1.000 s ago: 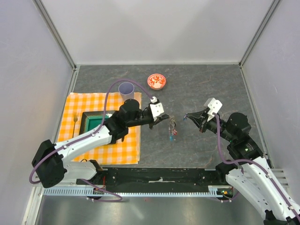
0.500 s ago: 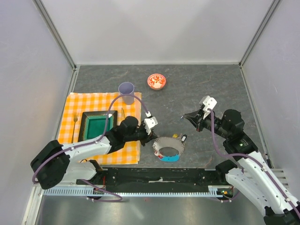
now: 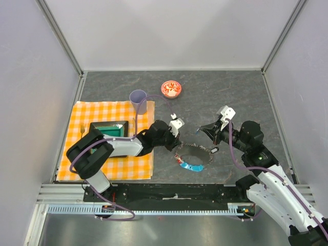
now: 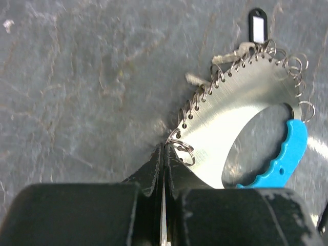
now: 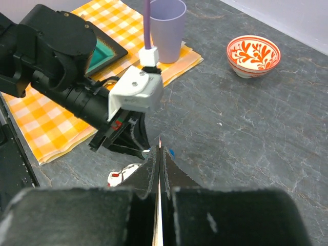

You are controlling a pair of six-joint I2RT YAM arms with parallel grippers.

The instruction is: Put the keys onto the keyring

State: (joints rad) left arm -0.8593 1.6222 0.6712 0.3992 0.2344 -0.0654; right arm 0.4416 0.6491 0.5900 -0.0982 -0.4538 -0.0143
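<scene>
The orange-and-white checked cloth (image 3: 77, 115) covers the left side of the dark grey table (image 3: 230, 92). A square green dish (image 3: 105, 129) sits on it, with a fork (image 3: 82, 134) just beside its left edge. A lilac cup (image 3: 138, 98) stands upright at the cloth's far right corner. A red-and-white patterned bowl (image 3: 171, 88) sits off the cloth, near the cup.

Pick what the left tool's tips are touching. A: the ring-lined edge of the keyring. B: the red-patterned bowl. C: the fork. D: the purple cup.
A: in the left wrist view the shut left tool pinches the keyring at its ring-lined edge.
</scene>
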